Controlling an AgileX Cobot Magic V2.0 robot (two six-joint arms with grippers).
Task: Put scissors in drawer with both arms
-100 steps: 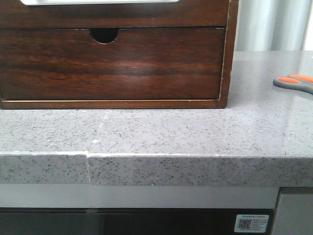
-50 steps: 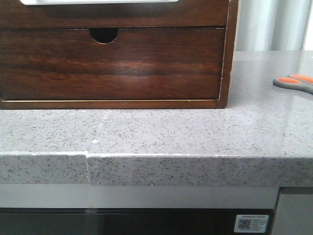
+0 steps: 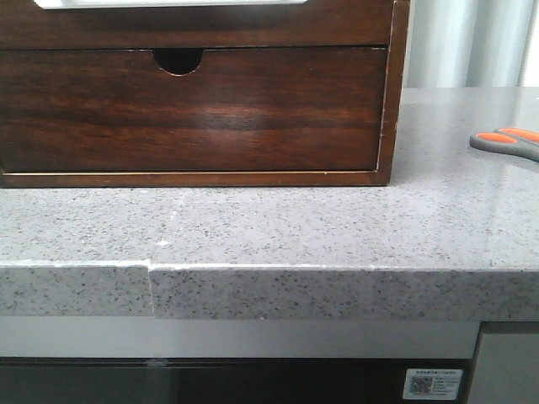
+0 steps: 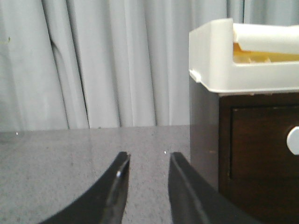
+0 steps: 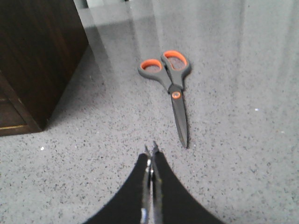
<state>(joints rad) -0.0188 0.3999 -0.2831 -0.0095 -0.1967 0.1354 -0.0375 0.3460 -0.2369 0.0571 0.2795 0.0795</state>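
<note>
Still outside the drawer (image 3: 194, 25) — scissors (image 5: 170, 86) on countertop (image 3: 337, 227)

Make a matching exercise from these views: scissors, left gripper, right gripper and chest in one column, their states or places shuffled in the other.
Things:
1. scissors
2. left gripper
3. right gripper
4. chest

States:
A. fingers shut, holding nothing
B. stands on the counter, notched drawer front closed
C. lies flat on the counter, blades closed
D. fingers apart, holding nothing

Pairs: 1-C, 2-D, 3-A, 4-B
</note>
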